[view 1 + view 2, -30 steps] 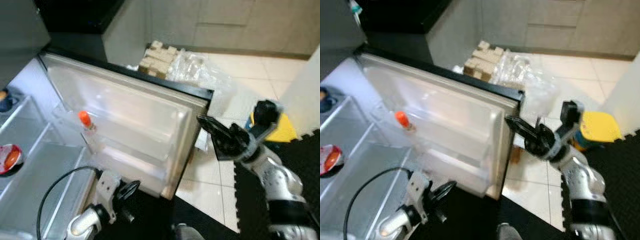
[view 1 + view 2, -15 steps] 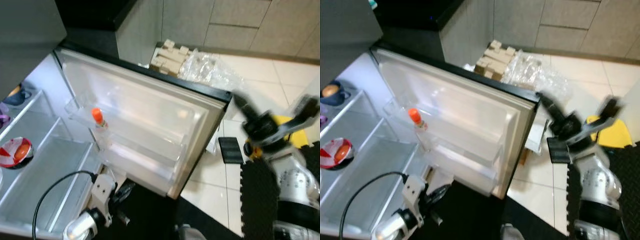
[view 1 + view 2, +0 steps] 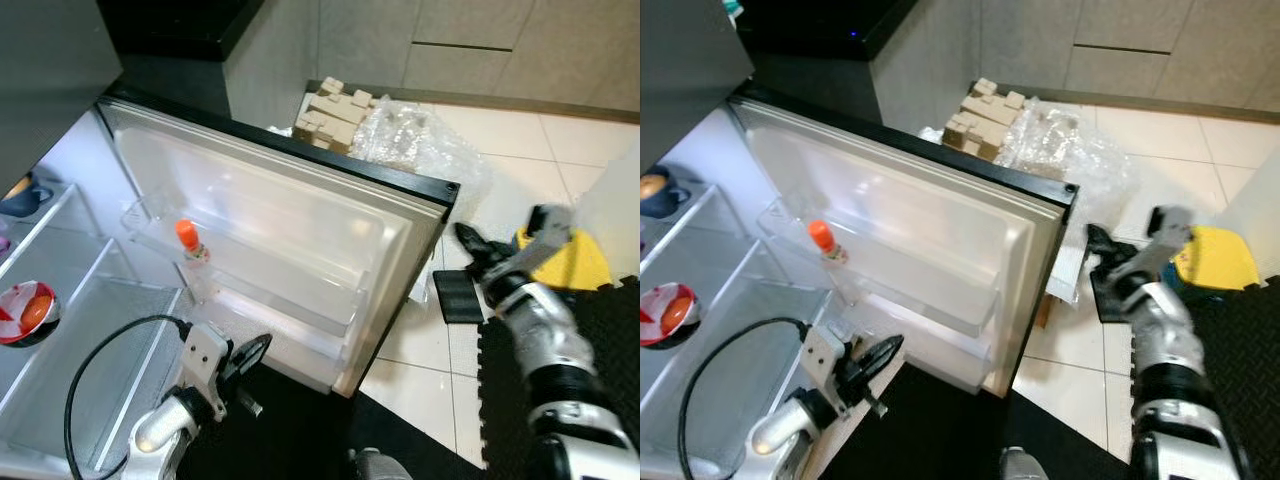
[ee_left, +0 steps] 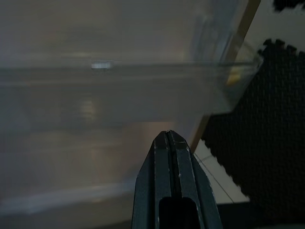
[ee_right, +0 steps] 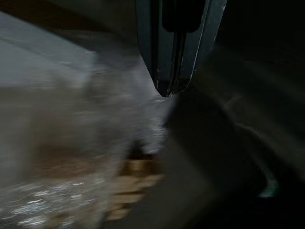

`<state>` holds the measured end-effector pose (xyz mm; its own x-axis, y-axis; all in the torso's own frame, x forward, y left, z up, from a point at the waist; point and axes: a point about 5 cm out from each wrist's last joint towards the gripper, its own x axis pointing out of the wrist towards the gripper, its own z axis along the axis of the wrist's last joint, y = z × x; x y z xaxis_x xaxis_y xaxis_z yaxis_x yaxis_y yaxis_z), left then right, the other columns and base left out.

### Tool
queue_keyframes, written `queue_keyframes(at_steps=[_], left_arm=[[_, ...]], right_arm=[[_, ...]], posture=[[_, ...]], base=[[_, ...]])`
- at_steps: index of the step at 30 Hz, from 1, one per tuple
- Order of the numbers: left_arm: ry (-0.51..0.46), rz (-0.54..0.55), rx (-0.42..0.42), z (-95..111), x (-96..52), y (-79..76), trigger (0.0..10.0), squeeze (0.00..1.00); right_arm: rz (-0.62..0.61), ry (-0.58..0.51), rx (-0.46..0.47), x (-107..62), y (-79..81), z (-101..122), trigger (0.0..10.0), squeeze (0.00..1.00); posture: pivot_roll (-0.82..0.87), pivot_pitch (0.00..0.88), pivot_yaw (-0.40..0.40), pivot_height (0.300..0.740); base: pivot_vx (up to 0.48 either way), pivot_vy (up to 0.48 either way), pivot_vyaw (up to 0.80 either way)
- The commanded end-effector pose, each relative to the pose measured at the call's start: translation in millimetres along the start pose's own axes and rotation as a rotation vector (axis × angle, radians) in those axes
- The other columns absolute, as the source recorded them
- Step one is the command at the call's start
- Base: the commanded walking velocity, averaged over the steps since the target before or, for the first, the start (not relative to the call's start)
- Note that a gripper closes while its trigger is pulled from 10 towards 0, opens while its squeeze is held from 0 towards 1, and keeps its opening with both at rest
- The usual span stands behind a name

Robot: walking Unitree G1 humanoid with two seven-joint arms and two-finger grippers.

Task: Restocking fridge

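Bottle (image 3: 189, 249) on door shelf, above closed left gripper (image 3: 247, 356)

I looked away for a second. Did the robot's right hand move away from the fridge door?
Yes. The right hand was almost touching the open white fridge door's outer edge; now it hangs farther right over the pale floor tiles, beside the yellow object.

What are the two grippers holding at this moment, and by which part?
Nothing. The left gripper is shut and empty near the fridge door; the right gripper is also shut and empty.
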<state>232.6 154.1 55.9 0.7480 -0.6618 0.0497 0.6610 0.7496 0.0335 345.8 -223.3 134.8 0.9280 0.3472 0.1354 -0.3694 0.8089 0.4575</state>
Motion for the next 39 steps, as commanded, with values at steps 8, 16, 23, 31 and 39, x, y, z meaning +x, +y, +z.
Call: queue_keyframes(at_steps=[8, 16, 23, 31, 39], left_arm=[[0.152, 0.172, -0.033, -32, -36.1, 6.8, 10.0, 0.00], [0.425, 0.544, -0.091, -73, -97.4, 23.0, 10.0, 0.00], [0.730, 0.732, -0.139, -105, -151.8, 13.0, 10.0, 0.00], [0.917, 0.739, -0.151, -123, -175.3, -3.9, 10.0, 0.00], [1.022, 0.760, -0.206, -140, -170.1, -25.9, 10.0, 0.00]], right_arm=[[0.336, -0.027, 0.171, -5.6, 25.4, 2, 10.0, 0.00], [0.676, 0.157, 0.348, -33.7, 61.6, -23, 10.0, 0.00], [0.881, 0.239, 0.536, -61.4, 101.8, -37, 10.0, 0.00], [0.589, 0.217, 0.385, -55.6, 73.1, -59, 10.0, 0.00], [-0.343, 0.417, 0.029, -88.7, -27.3, -112, 10.0, 0.00]], posture=[[-0.12, 0.142, 0.022, 0.725], [-0.11, 0.143, 0.020, 0.725], [-0.11, 0.141, 0.025, 0.725], [-0.12, 0.137, 0.040, 0.725], [-0.12, 0.135, 0.036, 0.725]], base=[[0.000, 0.000, 0.00], [0.000, 0.000, 0.00], [0.000, 0.000, 0.00], [0.000, 0.000, 0.00], [0.000, 0.000, 0.00]])
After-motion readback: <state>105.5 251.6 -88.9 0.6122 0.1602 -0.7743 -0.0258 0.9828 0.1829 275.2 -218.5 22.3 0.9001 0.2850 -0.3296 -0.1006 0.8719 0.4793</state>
